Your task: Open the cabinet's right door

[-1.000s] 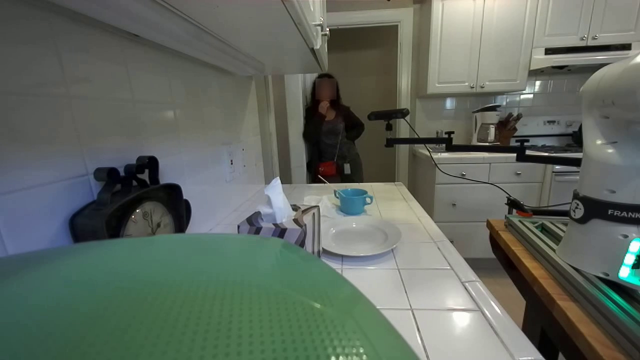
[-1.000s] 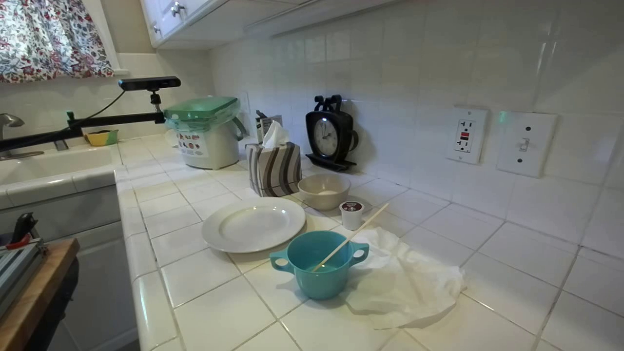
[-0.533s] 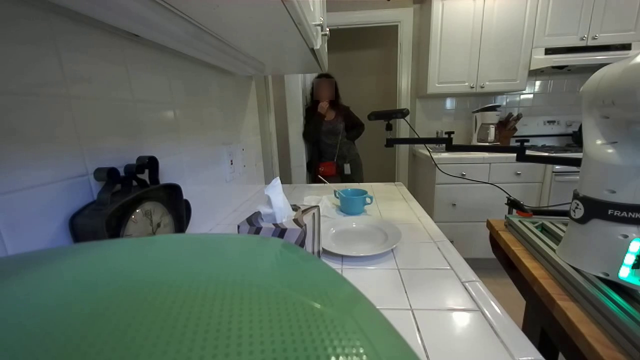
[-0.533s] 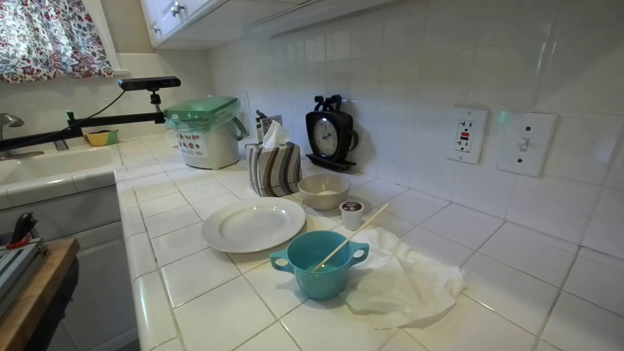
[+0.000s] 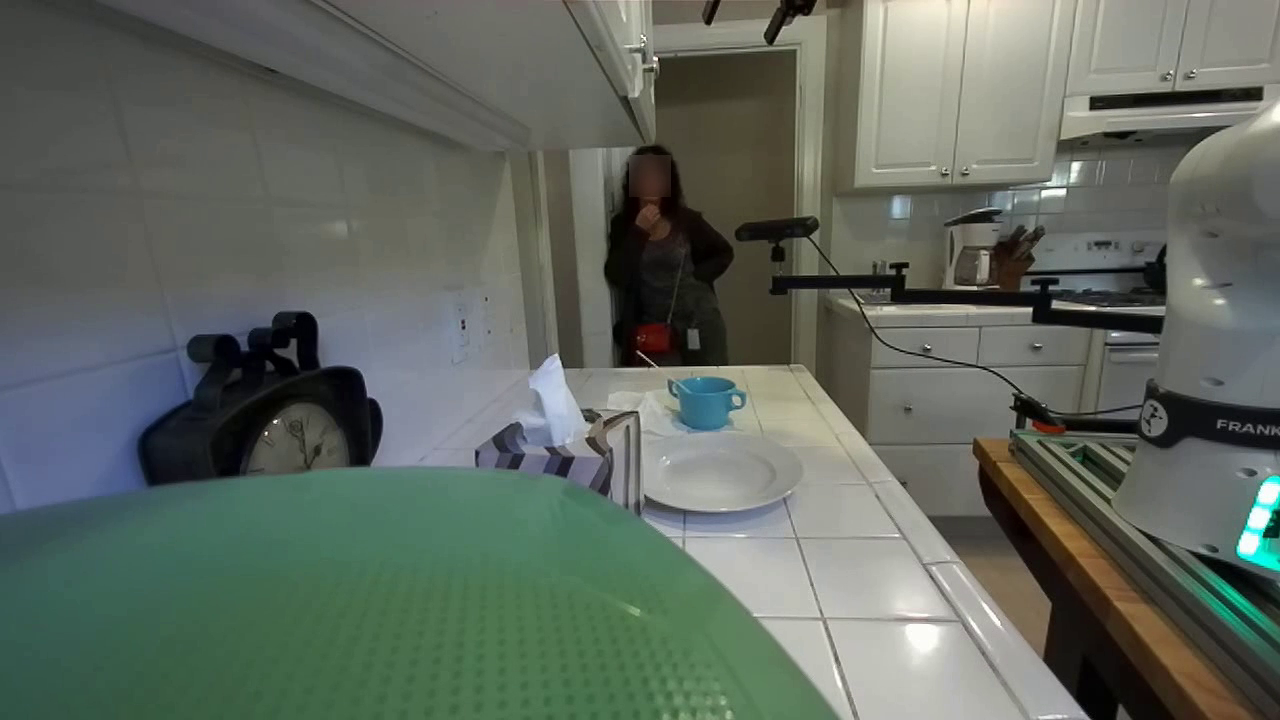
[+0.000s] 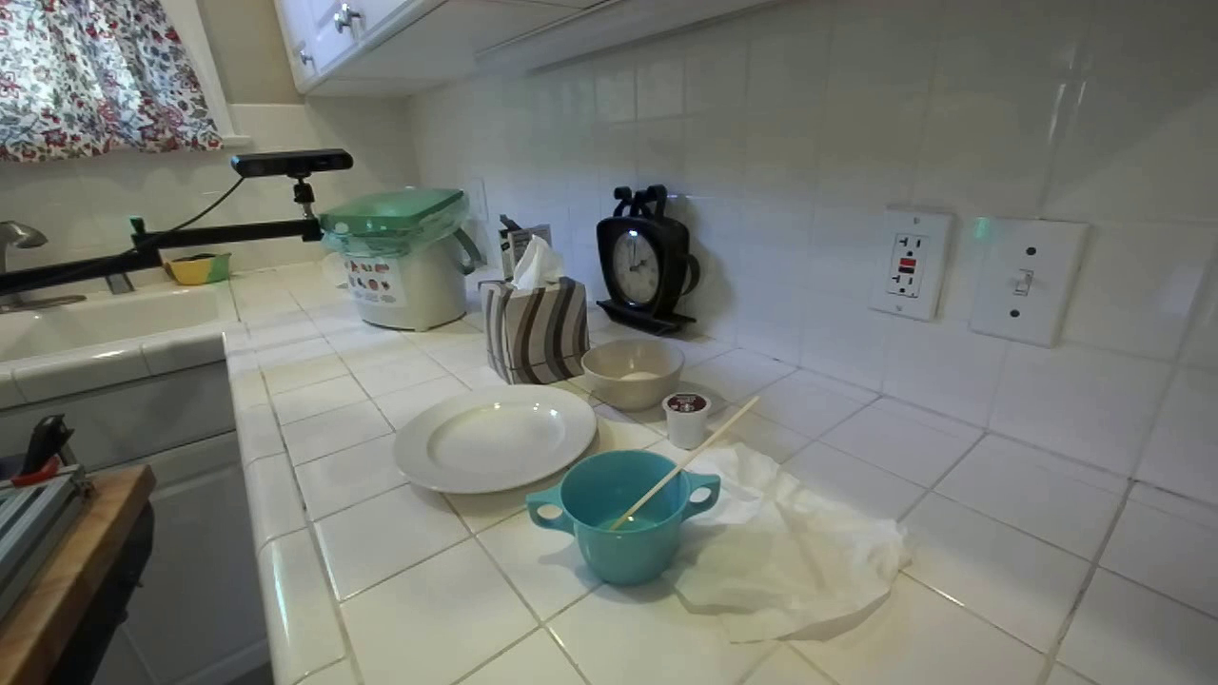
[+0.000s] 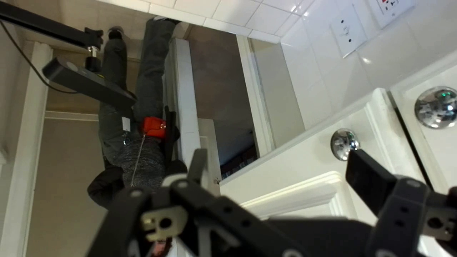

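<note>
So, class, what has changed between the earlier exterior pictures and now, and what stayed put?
In an exterior view, the gripper has come into sight at the top edge, apparently lowered; the arm's white link has edged right in that picture. The jaws stand open; nothing was visibly taken hold of or let go. Unchanged: the wall cabinet, turquoise two-handled cup, white plate and striped tissue box.

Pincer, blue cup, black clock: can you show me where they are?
Pincer [image 7: 279,162]: wrist view, midway between its open fingertips.
Blue cup [image 6: 623,552]: in an exterior view, on its outside wall.
Black clock [image 6: 635,269]: in an exterior view, on its round dial.
</note>
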Controlling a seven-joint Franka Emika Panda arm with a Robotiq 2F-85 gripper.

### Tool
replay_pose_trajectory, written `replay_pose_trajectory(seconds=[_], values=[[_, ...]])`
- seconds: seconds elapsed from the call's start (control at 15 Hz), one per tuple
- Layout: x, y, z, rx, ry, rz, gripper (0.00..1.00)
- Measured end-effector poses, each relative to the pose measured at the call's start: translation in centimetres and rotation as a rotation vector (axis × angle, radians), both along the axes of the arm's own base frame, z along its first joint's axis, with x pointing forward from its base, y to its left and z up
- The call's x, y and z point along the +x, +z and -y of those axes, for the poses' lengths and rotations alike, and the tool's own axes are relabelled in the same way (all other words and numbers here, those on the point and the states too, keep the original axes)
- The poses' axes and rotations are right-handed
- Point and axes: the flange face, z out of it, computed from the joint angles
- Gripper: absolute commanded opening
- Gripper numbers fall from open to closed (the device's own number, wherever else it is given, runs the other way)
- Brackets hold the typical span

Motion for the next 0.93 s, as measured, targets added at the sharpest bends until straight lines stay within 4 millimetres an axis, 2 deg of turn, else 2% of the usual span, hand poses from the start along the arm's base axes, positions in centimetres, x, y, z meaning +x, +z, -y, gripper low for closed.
replay_pose_trajectory(seconds=[0.93], values=[[3.3,-3.1,0.6,-0.048,-0.078,0.019,1.00]])
